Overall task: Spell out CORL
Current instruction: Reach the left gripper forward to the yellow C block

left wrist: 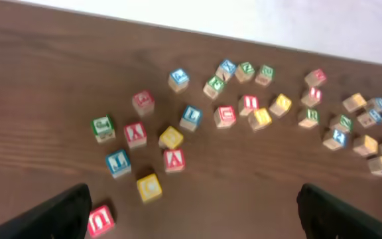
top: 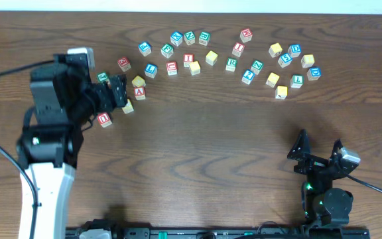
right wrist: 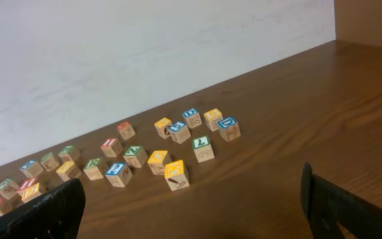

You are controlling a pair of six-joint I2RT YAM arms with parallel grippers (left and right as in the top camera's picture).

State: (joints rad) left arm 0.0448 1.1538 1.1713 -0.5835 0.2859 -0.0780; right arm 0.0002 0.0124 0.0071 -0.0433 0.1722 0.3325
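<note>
The left gripper (top: 119, 93) hangs over the left end of a loose arc of small wooden letter cubes on the brown table (top: 204, 153). Its jaws are wide apart and hold nothing; in the left wrist view the left gripper (left wrist: 194, 199) shows only two dark fingertips at the bottom corners, with a red cube on the wood between them. The right gripper (top: 319, 147) is low at the right side of the table, well apart from all cubes, and its jaws are also spread wide with nothing between them. The green R cube (top: 231, 64) lies near the middle of the arc, upright, with its green face up. A blue L cube (top: 151, 69) lies just to the right of the left gripper, and the left wrist view shows it (left wrist: 191, 115) beside a red cube. Several yellow-topped cubes (top: 138, 81) are scattered along the arc, two of them close to the left gripper, but their letters are too faint to read. A red A cube (top: 139, 93) sits touching one of these yellow cubes. No four cubes are lined up as a word.
</note>
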